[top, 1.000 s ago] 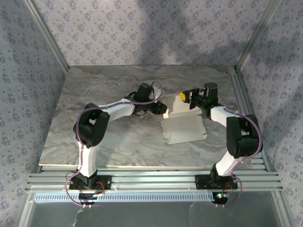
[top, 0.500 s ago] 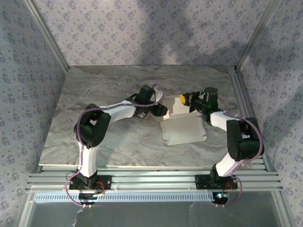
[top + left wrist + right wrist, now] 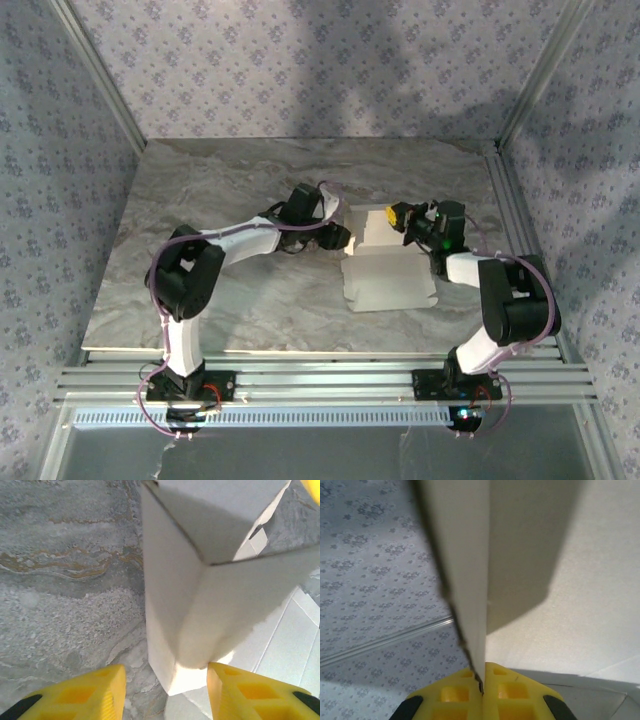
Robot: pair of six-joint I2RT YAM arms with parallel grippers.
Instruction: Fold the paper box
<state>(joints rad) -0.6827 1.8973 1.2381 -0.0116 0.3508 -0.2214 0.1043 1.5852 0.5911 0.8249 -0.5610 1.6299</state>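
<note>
Top external: viewing surface [image 3: 220,200] bearing paper box [image 3: 385,282] centre-right, rear wall standing | step, judging: raising walls | clamping right pincer [image 3: 482,682] on upright panel | holding left pincer [image 3: 165,680] released astride corner | next: probably pressing side flap inward, needing steady pinch

Paper box [image 3: 388,280] — plain white; table [image 3: 225,185] grey, marbled; fingers [image 3: 85,695] yellow; walls [image 3: 300,70] lilac — small floral print.

White paper box [image 3: 390,280] between left hand [image 3: 343,238] and right hand [image 3: 397,214]
</note>
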